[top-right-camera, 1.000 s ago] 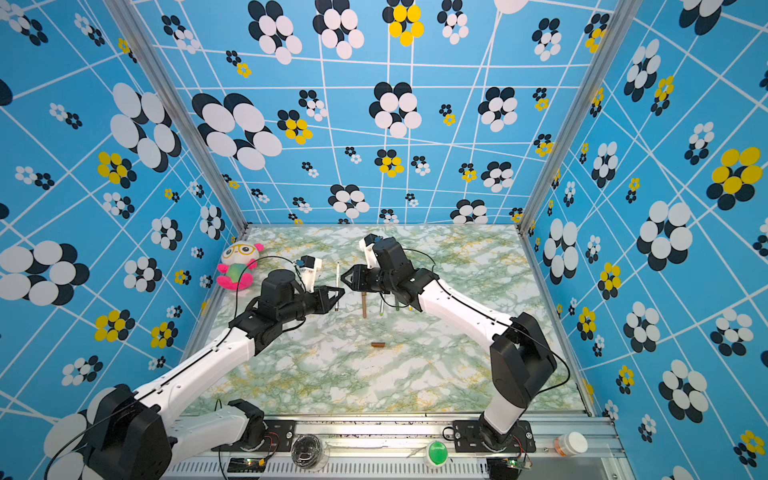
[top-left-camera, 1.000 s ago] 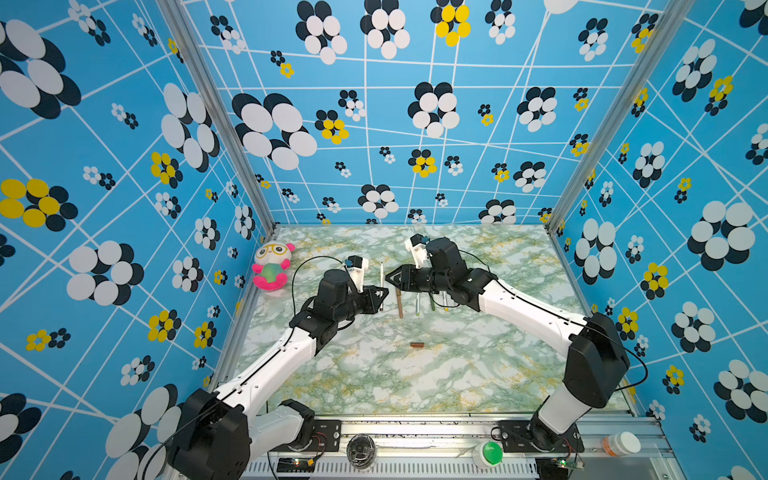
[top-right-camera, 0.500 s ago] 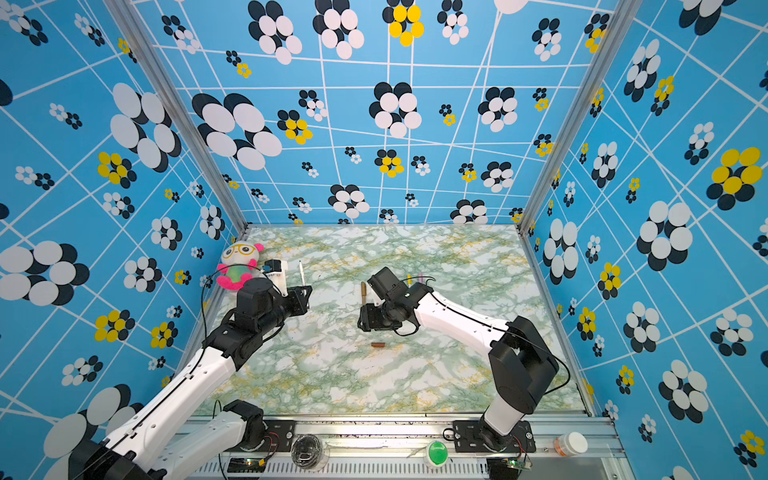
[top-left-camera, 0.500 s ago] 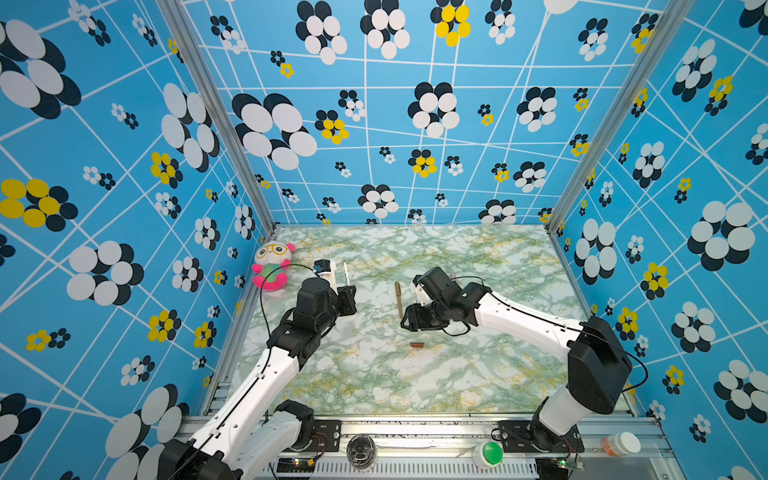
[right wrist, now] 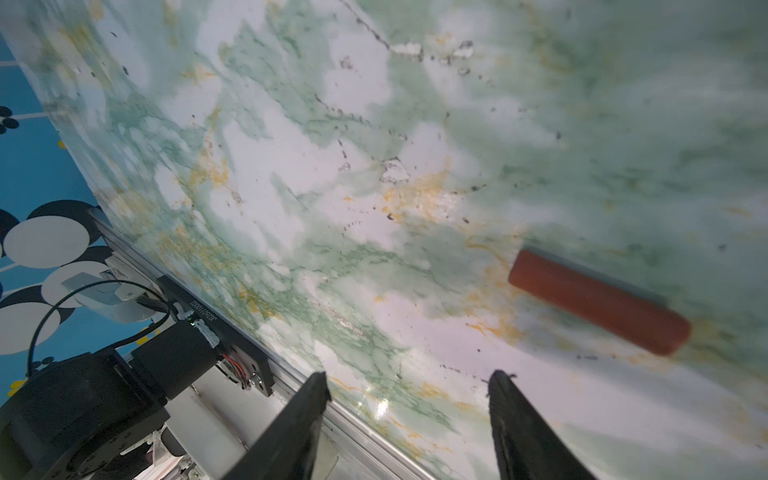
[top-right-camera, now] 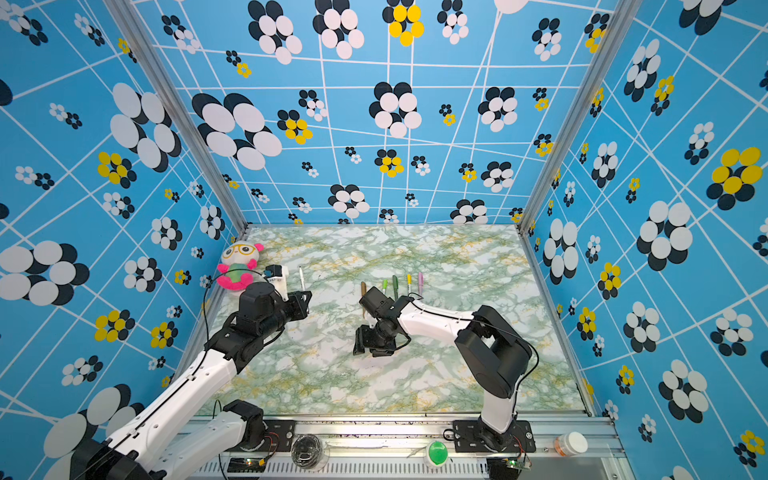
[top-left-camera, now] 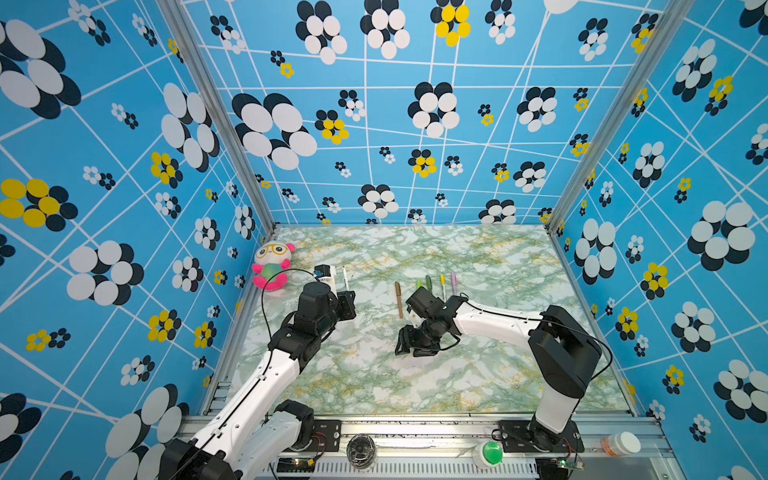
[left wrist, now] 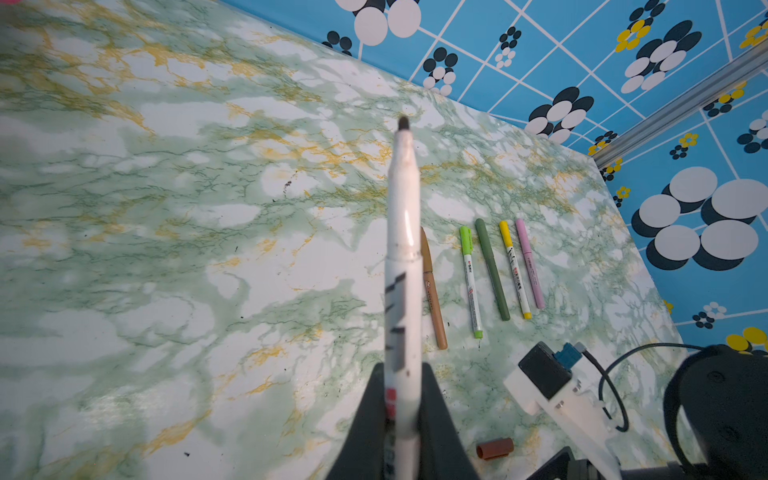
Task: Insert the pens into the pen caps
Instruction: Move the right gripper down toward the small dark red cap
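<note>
Your left fingers (left wrist: 365, 419) pinch the white pen (left wrist: 403, 249), tip pointing away; right fingers (right wrist: 299, 428) hang spread above the counter (right wrist: 291, 166), reddish-brown cap (right wrist: 598, 301) just ahead, untouched. Next, you straddle that cap and close.

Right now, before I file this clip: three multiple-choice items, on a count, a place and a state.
1. How many capped pens lie in the row? A three B five C seven
2. Where is the reddish-brown cap? A loose on the table, apart from the row B in that row C gripped by a tool
3. The left tool is: A open, empty B shut on a cap C shut on the white pen
Answers: 1 B, brown, lime, dark green, yellow and pink lie side by side. 2 A, it lies alone on the marble. 3 C, its jaws clamp the barrel.
</note>
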Available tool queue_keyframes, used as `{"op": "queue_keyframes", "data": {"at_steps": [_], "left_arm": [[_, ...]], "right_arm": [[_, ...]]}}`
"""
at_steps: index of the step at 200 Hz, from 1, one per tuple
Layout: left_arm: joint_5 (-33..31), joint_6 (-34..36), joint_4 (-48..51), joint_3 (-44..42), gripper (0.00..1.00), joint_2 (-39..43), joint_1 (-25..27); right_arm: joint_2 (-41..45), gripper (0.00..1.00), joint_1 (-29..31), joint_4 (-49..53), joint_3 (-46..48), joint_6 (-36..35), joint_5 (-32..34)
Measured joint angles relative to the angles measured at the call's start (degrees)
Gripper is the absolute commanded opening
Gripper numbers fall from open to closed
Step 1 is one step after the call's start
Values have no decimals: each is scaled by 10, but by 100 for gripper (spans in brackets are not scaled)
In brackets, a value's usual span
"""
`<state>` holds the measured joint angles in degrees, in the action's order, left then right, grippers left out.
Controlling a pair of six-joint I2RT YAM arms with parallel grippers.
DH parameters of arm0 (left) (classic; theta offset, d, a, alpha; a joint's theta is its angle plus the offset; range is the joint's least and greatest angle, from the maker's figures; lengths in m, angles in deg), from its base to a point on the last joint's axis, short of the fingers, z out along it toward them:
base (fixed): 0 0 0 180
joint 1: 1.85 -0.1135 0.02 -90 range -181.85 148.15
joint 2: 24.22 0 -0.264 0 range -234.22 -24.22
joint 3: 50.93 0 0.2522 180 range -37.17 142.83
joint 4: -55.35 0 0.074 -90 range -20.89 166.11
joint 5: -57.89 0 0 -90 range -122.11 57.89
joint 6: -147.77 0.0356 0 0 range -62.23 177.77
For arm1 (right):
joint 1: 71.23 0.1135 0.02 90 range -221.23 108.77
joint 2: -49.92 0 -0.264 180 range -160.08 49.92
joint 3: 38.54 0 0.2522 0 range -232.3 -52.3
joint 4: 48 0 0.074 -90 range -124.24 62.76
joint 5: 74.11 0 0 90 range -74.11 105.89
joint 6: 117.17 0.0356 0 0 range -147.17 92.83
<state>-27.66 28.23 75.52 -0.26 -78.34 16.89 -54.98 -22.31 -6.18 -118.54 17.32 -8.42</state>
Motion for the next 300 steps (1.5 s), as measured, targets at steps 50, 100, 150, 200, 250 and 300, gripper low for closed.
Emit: {"op": "queue_keyframes", "data": {"at_steps": [50,100,150,200,250,300], "left_arm": [[0,0,0,0,0,0,0],[0,0,0,0,0,0,0],[0,0,0,0,0,0,0],[0,0,0,0,0,0,-4],[0,0,0,-1,0,10,-7],[0,0,0,-1,0,11,-7]], "right_arm": [[-7,64,-27,0,0,8,0],[-21,61,-51,3,-3,14,13],[-51,53,-53,22,-46,7,29],[-92,46,-40,104,-116,-33,85],[-124,37,-6,170,-171,-63,165],[-157,27,21,226,-215,-80,240]]}}
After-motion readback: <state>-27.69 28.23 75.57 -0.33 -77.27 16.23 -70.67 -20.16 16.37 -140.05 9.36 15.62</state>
